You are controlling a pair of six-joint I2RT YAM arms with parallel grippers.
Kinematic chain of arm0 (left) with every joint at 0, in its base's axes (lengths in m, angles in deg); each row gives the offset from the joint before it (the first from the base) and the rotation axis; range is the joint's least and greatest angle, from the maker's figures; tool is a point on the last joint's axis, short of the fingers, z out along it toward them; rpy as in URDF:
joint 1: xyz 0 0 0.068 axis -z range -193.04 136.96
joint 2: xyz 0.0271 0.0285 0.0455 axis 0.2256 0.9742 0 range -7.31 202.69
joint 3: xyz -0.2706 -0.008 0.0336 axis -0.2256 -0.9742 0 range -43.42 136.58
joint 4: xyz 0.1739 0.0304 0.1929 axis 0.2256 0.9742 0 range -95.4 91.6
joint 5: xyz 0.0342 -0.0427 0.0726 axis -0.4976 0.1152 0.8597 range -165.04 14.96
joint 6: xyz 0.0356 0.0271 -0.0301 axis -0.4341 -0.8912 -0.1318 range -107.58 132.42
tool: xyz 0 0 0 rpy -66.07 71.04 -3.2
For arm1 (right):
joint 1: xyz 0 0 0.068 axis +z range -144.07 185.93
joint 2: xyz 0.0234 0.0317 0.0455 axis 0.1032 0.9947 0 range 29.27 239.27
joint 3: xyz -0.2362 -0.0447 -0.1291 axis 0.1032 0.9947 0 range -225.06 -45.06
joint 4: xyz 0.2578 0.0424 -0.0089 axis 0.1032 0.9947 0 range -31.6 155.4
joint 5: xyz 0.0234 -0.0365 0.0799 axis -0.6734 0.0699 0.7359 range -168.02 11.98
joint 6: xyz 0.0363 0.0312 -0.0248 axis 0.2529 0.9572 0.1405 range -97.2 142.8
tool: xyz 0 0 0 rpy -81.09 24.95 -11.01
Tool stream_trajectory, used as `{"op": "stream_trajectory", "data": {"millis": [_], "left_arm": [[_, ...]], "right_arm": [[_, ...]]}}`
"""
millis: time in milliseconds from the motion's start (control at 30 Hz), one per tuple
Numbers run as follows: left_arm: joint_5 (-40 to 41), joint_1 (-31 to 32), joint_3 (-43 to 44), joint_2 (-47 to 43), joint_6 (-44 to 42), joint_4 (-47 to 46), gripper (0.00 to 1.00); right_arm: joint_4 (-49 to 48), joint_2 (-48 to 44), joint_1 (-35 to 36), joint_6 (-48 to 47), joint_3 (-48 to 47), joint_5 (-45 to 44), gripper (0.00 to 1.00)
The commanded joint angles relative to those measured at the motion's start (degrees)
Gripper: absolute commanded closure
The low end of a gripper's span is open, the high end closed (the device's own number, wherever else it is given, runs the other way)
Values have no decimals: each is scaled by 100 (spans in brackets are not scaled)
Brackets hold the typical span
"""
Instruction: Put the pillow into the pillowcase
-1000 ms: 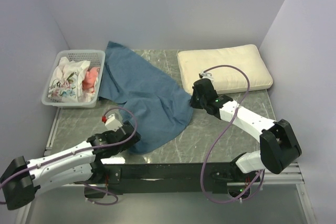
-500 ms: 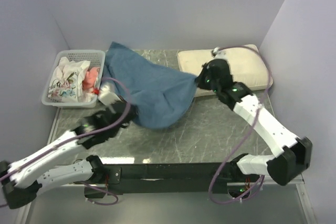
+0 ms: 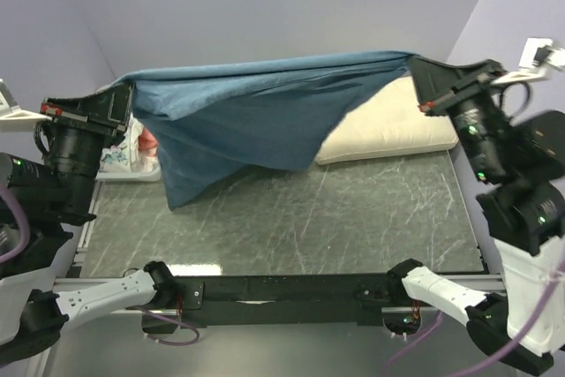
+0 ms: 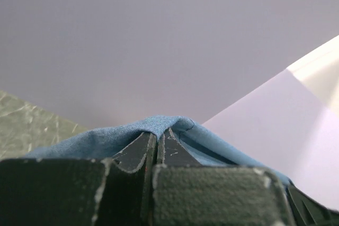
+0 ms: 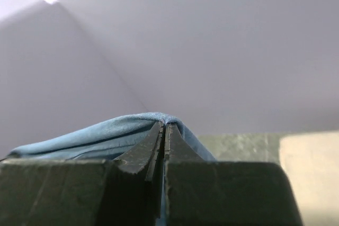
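Looking down from the top camera, I see the pillowcase [image 3: 256, 116] held up in the air, spread wide across the back of the table [image 3: 309, 218]. Its long axis runs left to right. The top edge is taut and a little higher at the right, and the slack cloth below hangs lowest toward the left. The left gripper [image 3: 126, 93] pinches the left end of that edge and the right gripper [image 3: 415, 66] pinches the right end. The pillow [image 3: 397, 121] lies flat at the back right of the table, plain face up, long axis also left to right. From this angle the hanging cloth covers its left end. A basket [image 3: 131, 174] of cloths shows partly past the left arm.

On the left wrist camera, the left gripper [image 4: 159, 133] has its jaws pressed together on a fold of the pillowcase [image 4: 95, 141], which peaks over the fingertips. I get a sliver of table [image 4: 26, 120] and bare wall, but no pillow.

On the right wrist camera, the right gripper [image 5: 164, 128] is likewise clamped on a blue fold [image 5: 106, 133]. Only this close view catches the pillow [image 5: 312, 173], pale at the lower right, below the grip.
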Motion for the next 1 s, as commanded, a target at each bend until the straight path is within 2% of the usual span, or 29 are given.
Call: {"op": "stream_trajectory", "data": {"millis": [0, 100, 200, 233, 300, 333, 367, 433, 467, 500, 533, 567, 600, 633, 700, 800, 867, 933, 967], "left_arm": [[397, -31, 111, 190, -1055, -1273, 99], [309, -31, 258, 593, -1363, -1426, 99], [90, -66, 583, 1287, -1504, -1189, 99], [-94, -345, 628, 1593, -1496, -1111, 99], [-1531, -1038, 935, 1955, -1216, -857, 99], [-2285, -1929, 1049, 2348, -805, -777, 99], [-3459, -2321, 1259, 2570, -610, -802, 99], [-4433, -3076, 1576, 3270, -407, -960, 99], [-4768, -3263, 2126, 3554, -388, -1082, 99], [-5398, -3405, 2497, 3844, -310, -1066, 99], [-5604, -3754, 2909, 4456, -231, -1005, 99], [-5876, -3931, 3705, 4731, -134, -987, 99], [-6375, -4107, 4035, 4969, 136, -1144, 99], [-6623, -4457, 4282, 5276, 313, -1328, 99], [-7045, -4810, 4679, 5428, 882, -2027, 99], [-7328, -5575, 4768, 5254, 1490, -2916, 99], [-7487, -6103, 4480, 5017, 1624, -3314, 99], [-7452, -6550, 4233, 4569, 1528, -3308, 99], [-7443, -6674, 3719, 4376, 1502, -3307, 99]], "right_arm": [[-232, -54, -62, -135, -320, -214, 100], [-478, 182, -44, -65, -417, 215, 100], [-523, 629, -53, -30, -496, 716, 100], [-592, 744, -53, -13, -462, 883, 100], [-742, 1077, -53, 23, -313, 1138, 100], [-1021, 1210, -53, 5, -251, 1279, 100], [-1198, 1351, -62, -3, -207, 1411, 100], [-1645, 1904, -62, -38, -250, 1675, 100], [-1726, 2132, -53, -47, -381, 1719, 100], [-1736, 2717, -62, -65, -896, 1763, 100], [-1692, 3019, -53, -126, -1240, 1859, 100], [-1648, 3300, -62, -161, -1609, 1956, 100], [-1596, 3843, -53, -179, -2413, 1992, 100], [-1517, 4057, -62, -179, -2804, 1949, 100], [-1803, 4419, -79, -188, -3621, 1904, 100], [-2628, 4280, -132, -197, -3749, 1782, 100], [-3148, 3851, -167, -197, -3173, 1720, 100], [-3668, 3533, -203, -145, -2653, 1711, 100], [-3748, 3271, -185, -109, -2102, 1781, 99]]}}
